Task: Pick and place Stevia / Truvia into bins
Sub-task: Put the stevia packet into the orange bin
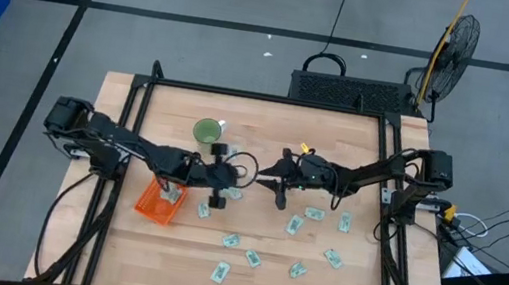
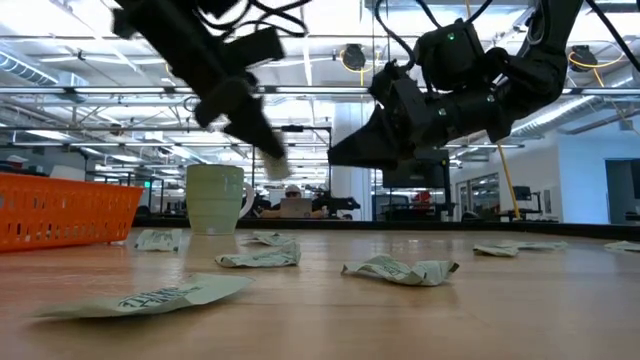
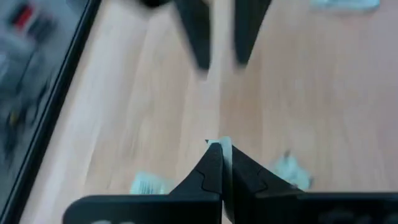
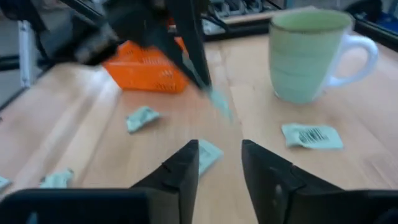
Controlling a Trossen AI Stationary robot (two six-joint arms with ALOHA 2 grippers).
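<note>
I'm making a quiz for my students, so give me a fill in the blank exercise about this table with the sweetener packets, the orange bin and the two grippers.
1. The left gripper is shut on a ____.
2. The right gripper has its fingers ____ and holds nothing.
3. The green mug stands on the table ____ the orange bin, not in it.
4. Loose packets lie mostly on the ____ arm's side of the table.

Missing words: packet; open; outside; right

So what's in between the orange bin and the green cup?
The left arm. In the high view it reaches across the table between the bin and the cup, so little bare table shows on that stretch.
</note>
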